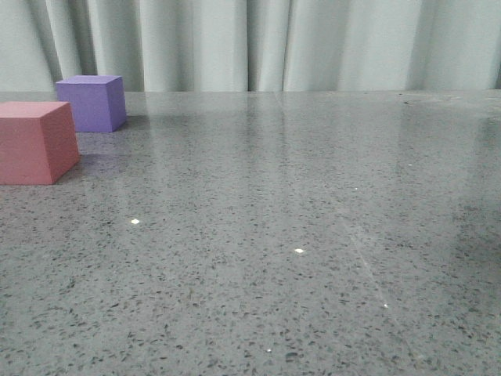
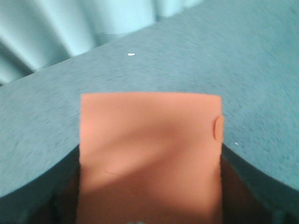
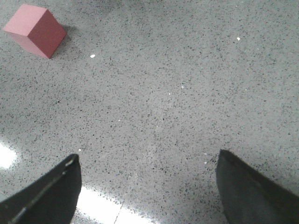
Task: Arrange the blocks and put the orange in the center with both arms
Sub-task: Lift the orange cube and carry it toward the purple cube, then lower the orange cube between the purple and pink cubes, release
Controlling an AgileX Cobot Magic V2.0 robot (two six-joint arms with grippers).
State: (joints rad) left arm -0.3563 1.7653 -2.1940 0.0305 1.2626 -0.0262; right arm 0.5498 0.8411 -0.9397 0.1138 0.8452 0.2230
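Between left gripper (image 2: 149, 205) fingers sits orange cube (image 2: 149, 154); right gripper (image 3: 148, 186) spread

A grey speckled stone tabletop (image 1: 313, 235) with small bright glints stretches back to pale pleated curtains (image 1: 258, 43) hanging behind it.

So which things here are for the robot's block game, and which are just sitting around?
For the job:
- pink cube
- purple cube
- orange cube, filling the left wrist view
- right gripper, open over bare table

Just there:
- speckled grey table
- pale curtain behind it
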